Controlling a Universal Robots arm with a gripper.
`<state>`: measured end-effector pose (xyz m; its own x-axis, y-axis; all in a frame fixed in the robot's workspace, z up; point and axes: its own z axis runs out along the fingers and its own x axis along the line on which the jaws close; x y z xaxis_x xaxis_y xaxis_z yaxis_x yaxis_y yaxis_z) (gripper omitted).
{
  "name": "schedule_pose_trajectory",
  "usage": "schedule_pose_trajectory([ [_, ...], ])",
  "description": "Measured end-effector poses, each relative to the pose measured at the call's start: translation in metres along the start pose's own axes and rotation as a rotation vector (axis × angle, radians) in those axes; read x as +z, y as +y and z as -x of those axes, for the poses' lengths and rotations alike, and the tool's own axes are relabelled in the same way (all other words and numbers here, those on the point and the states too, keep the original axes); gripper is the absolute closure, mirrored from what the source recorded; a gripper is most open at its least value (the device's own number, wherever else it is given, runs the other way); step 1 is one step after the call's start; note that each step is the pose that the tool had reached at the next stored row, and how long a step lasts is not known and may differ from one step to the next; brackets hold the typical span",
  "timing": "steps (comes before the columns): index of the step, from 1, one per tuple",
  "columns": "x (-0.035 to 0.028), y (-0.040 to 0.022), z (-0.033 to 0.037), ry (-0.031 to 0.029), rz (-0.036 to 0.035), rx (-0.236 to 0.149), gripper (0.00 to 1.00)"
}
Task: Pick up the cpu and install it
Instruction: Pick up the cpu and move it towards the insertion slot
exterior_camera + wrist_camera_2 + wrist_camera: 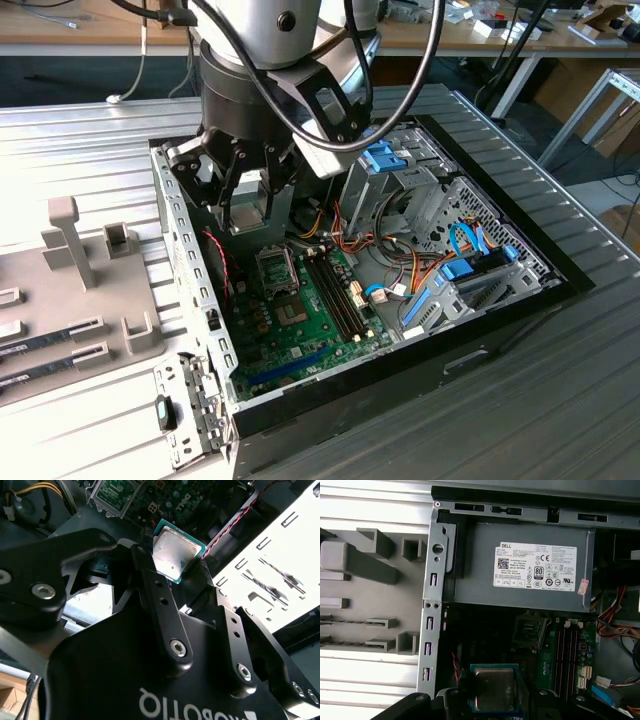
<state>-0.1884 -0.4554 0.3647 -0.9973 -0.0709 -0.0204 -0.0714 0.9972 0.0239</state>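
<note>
My gripper (175, 562) is shut on the cpu (174, 554), a thin square chip with a silvery-grey metal top and a green edge, held flat between the two black fingers. The first wrist view shows the cpu (493, 687) at the gripper (495, 696), hanging above the dark inside of the open computer case. The black socket frame (530, 630) on the green motherboard lies a little ahead of the chip and below it. From the exterior view, the gripper (248, 200) hovers over the case's back corner, with the socket (277, 268) just below and in front of it.
A grey power supply box (520, 565) sits beside the socket. The case's metal side wall (185, 250) stands close to the gripper. Memory slots (335, 290), coloured cables (400, 275) and a drive cage (400, 180) crowd the case. A grey fixture tray (80, 290) lies outside it.
</note>
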Motion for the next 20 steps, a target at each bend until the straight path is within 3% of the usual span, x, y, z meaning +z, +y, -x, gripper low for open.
schedule_pose_trajectory([
  [20,0.0052,-0.0057,0.004,0.0,-0.0001,0.0,0.53],
])
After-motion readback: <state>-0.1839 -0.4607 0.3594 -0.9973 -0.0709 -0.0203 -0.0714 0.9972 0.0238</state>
